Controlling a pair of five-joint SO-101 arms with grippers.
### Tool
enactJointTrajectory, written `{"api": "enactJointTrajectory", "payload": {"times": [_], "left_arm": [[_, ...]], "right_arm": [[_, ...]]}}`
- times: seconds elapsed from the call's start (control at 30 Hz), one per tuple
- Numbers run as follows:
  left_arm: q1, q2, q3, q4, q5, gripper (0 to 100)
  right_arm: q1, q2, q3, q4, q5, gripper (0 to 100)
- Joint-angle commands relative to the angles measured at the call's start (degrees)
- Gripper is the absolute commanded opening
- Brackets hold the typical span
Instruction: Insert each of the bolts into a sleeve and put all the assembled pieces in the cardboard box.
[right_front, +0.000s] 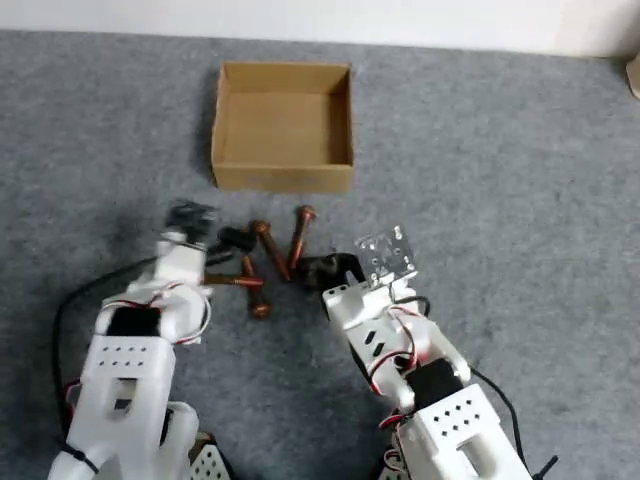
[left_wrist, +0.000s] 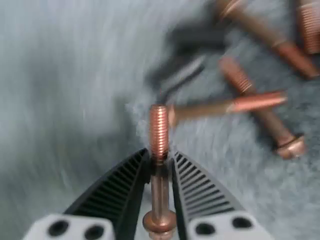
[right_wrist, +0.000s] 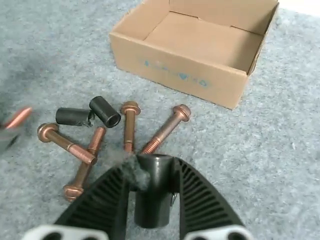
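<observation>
on the grey carpet (right_front: 520, 200), the cardboard box (right_front: 283, 178) sits at the far side with its open top up. the left arm (right_front: 150, 320) stretches forward from the near left edge, its wrist turned in toward the pile of parts in front of the box. the left gripper (left_wrist: 160, 156) is clamped on a copper bolt (left_wrist: 159, 131). it grips the plain shank, with the flanged head back between the jaws and the threaded end sticking out past the fingertips.

the right arm (right_front: 385, 325) leans in diagonally from the near right, its end just beside the pile. the right gripper (right_wrist: 151, 167) is clenched around a black sleeve (right_wrist: 152, 192), whose open end points out past the fingertips toward the box.

four loose bolts (right_wrist: 129, 127) lie on the carpet between the grippers and the box. two have their heads toward the box, and the other two are crossed over each other. two more sleeves (right_wrist: 106, 111) lie close together just beside the bolts, on the left arm's side of the pile.
</observation>
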Motion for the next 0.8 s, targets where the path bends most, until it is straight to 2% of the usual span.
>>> {"api": "enactJointTrajectory", "payload": {"times": [0.0,0.13,0.2,0.37,0.47,0.53,0.6,0.77], "left_arm": [[-3.6,3.7,-6.9,4.4,16.2,1],[-3.3,9.3,-11.1,4.1,14.2,1],[-2.5,11.2,-13.4,4.4,10.6,7],[-2.7,13.7,-14.2,4.5,8.6,44],[-3.6,13.1,-16.3,5.6,6.1,60],[-3.6,11.8,-19.6,8.6,-2.7,63],[-3.6,10.4,-23.5,11.5,-14.8,62],[-6.1,8.3,-29.8,15.2,-52.4,51]], "right_arm": [[0.7,-0.8,-0.2,-2.9,-0.7,0.4],[0.7,-0.8,0.0,-2.9,-0.7,0.4],[0.7,-0.8,0.0,-2.9,-0.6,0.4],[0.7,-0.8,0.0,-3.0,-0.4,0.4],[0.7,-0.9,0.1,-3.1,-0.4,0.4],[0.7,-0.9,0.1,-3.2,-0.4,0.4],[0.7,-0.9,0.1,-3.2,-0.4,0.4],[0.8,-0.9,0.2,-3.2,-0.4,0.4]]}}
